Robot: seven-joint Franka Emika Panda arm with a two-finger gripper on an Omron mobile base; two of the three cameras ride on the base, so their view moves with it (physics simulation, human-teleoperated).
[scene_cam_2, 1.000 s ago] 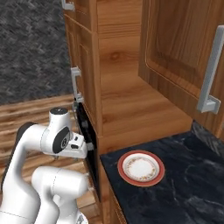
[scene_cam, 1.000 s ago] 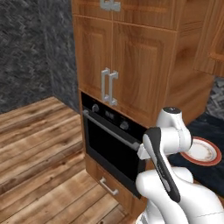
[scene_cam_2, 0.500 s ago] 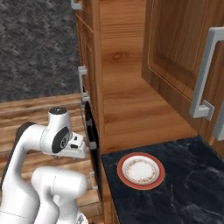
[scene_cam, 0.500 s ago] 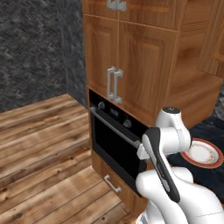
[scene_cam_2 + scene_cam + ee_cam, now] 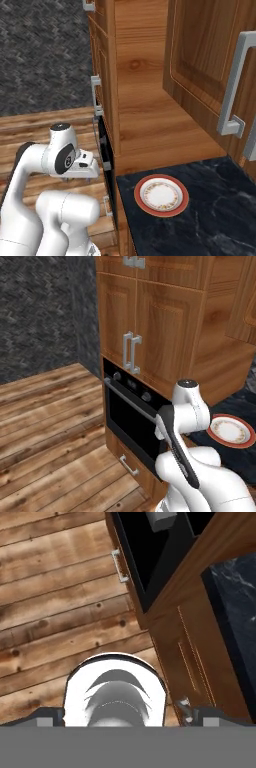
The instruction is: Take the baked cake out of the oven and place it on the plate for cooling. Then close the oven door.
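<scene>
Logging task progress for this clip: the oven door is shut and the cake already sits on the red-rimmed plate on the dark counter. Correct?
Not quite. The oven door is shut, but the plate on the dark counter is bare; no cake lies on it, as the right base view shows.

Warm wooden floor planks (image 5: 45, 426) run across the room at nine o'clock in the left base view, meeting a dark grey stone wall (image 5: 40, 311) at ten o'clock. Tall wooden cabinet doors (image 5: 150, 331) stand at twelve, a pair of silver handles (image 5: 130, 352) side by side on them. At five o'clock in the right base view lies a black marbled counter (image 5: 220, 210), an upper cabinet (image 5: 210, 60) hanging above it at two o'clock. A low drawer (image 5: 131, 463) with a small handle sits at six.
</scene>
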